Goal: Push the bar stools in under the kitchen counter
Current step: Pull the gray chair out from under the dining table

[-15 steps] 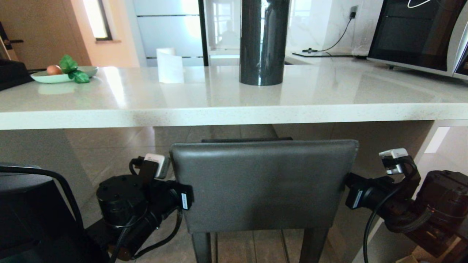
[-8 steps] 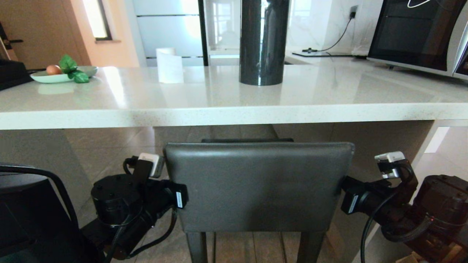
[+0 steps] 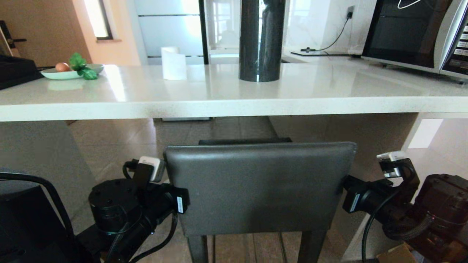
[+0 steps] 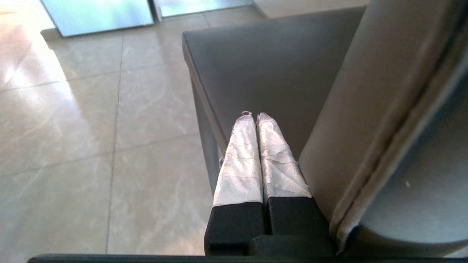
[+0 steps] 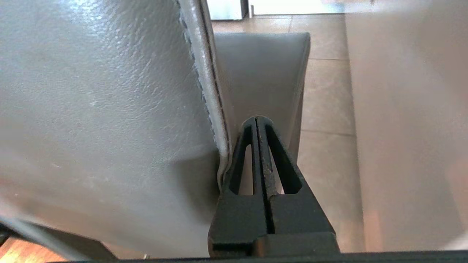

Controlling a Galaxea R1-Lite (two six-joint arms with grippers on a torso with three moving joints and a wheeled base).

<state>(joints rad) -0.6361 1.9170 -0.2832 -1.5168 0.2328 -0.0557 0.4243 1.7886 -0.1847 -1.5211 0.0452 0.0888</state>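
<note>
Both closed: left gripper (image 4: 255, 116) and right gripper (image 5: 257, 118) flank the grey stool's back (image 3: 257, 186); table (image 3: 234, 104) beyond carries a dark cylinder (image 3: 261, 40).

The dark grey stool (image 3: 257, 188) stands upright between the left gripper (image 4: 256, 116) and right gripper (image 5: 257, 118), its rectangular leather back flanked by their closed fingers. Its seat reaches under the glossy white kitchen counter (image 3: 234, 96) just ahead of them.
</note>
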